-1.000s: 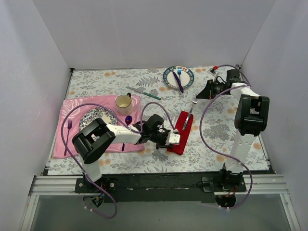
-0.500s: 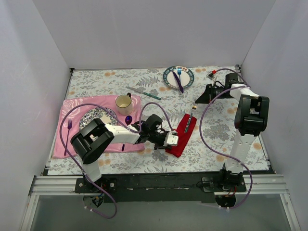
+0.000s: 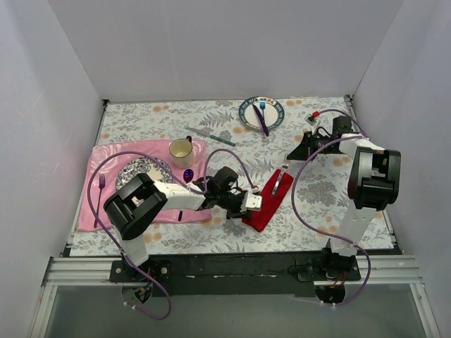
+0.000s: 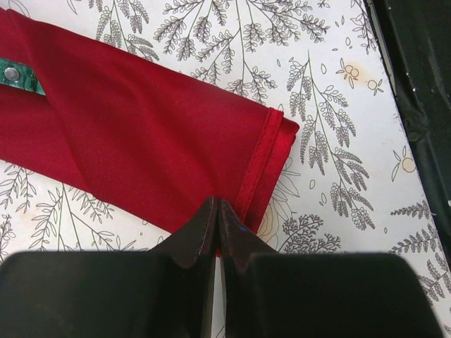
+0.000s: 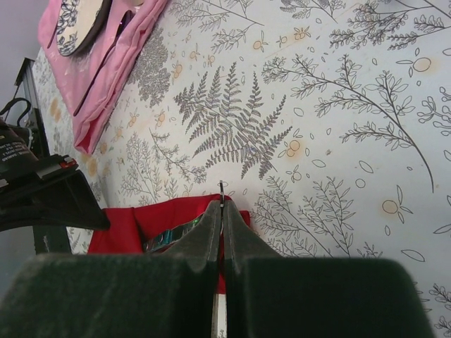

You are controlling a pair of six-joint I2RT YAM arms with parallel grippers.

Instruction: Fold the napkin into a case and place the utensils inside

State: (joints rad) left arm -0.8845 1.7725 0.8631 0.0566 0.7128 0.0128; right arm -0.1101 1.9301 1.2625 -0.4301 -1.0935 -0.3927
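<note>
Your right gripper, clamped on the fork, has slid it deeper into the napkin. Your left gripper pinches the near hem. The knife is still left to place.

Two plates, one mug, one red napkin.

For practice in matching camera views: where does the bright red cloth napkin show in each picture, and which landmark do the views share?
Top external: bright red cloth napkin lies diagonally, right of centre.
Left wrist: napkin fills the upper left.
Right wrist: napkin sits low, left of centre.
Shared landmark: white fern-printed tablecloth under it.
</note>
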